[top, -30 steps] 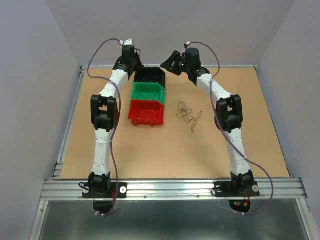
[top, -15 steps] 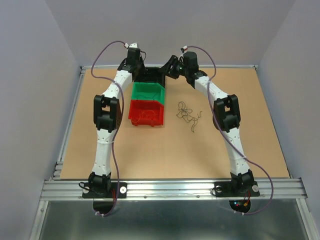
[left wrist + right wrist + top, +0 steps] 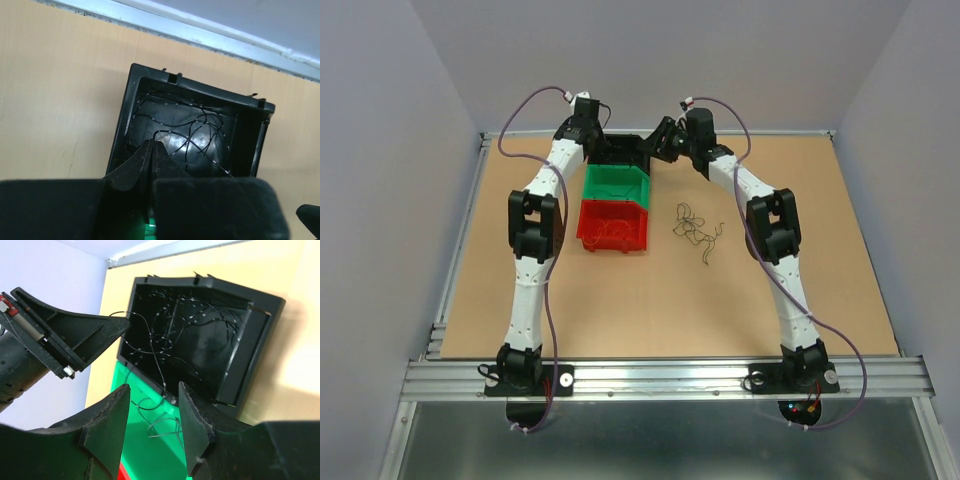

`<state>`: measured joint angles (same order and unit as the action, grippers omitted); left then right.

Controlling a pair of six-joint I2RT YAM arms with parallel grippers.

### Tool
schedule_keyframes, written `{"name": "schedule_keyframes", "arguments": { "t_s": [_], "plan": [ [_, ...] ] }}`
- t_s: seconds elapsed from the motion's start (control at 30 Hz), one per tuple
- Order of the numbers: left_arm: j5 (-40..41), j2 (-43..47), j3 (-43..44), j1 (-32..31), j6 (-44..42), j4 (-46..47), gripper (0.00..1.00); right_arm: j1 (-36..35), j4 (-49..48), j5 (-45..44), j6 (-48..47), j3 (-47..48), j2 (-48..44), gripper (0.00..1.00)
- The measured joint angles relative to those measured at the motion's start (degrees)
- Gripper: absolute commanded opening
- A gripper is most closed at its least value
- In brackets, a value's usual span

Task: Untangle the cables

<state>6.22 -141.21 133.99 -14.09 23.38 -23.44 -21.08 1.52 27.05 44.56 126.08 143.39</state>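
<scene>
Both arms reach to the far end of the table (image 3: 620, 310), over the black bin (image 3: 123, 120), which stands last in a row of 3 with the green bin (image 3: 616, 186) and the red bin (image 3: 614, 240). Judging by the colours, each bin takes strands of its own shade. The left gripper (image 3: 150, 150) hangs over the bin's mouth, fingers pressed together. A black strand (image 3: 150, 340) passes its tip in the right wrist view, but I cannot tell whether it is nipped. The right gripper (image 3: 152, 390) hovers opposite, fingers spread and empty, probably ready to assist. The cables (image 3: 696, 228) left to sort lie as a wispy, curly clump on the table near the red bin's right side, and thin black loops lie inside the black bin.
</scene>
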Motion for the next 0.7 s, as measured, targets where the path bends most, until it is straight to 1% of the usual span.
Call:
{"name": "schedule_keyframes", "arguments": {
  "t_s": [0.1, 0.13, 0.17, 0.2, 0.23, 0.33, 0.47, 0.5, 0.6, 0.7],
  "plan": [
    [-0.9, 0.1, -2.5, 0.1, 0.5, 1.3, 0.35, 0.0, -0.2, 0.0, -0.4, -1.3, -0.1, 0.49],
    [-1.7, 0.1, -3.4, 0.1, 0.5, 1.9, 0.39, 0.0, -0.2, 0.0, -0.6, -1.8, -0.2, 0.49],
    [-2.5, 0.1, -4.0, 0.1, 0.6, 2.3, 0.4, 0.0, -0.2, 0.0, -0.8, -2.4, -0.4, 0.49],
    [-2.9, 0.1, -4.2, 0.1, 0.7, 2.3, 0.42, 0.0, -0.2, 0.0, -1.0, -3.1, -0.6, 0.49],
    [-3.4, 0.1, -4.2, 0.1, 0.7, 2.5, 0.45, 0.0, -0.2, 0.0, -1.1, -3.5, -0.8, 0.49],
    [-4.5, 0.7, -4.2, 0.1, 1.0, 4.4, 0.49, 0.0, -0.1, -0.1, -1.7, -6.3, -2.5, 0.49],
    [-5.4, 2.0, -3.5, 0.1, 1.4, 6.0, 0.56, 0.0, 0.2, -0.4, -2.7, -10.3, -7.1, 0.49],
    [-5.9, 2.4, -3.5, 0.1, 1.5, 6.3, 0.63, 0.0, 0.3, -0.5, -2.9, -11.3, -8.5, 0.49],
    [-7.0, 4.5, -3.5, 0.1, 1.8, 7.3, 0.7, 0.4, 0.0, -0.5, -3.3, -13.4, -12.6, 0.49],
    [-9.2, 7.1, -3.5, 0.5, 2.1, 7.6, 0.71, 0.7, -0.5, -0.6, -3.7, -16.6, -17.0, 0.49]
  ]
}}
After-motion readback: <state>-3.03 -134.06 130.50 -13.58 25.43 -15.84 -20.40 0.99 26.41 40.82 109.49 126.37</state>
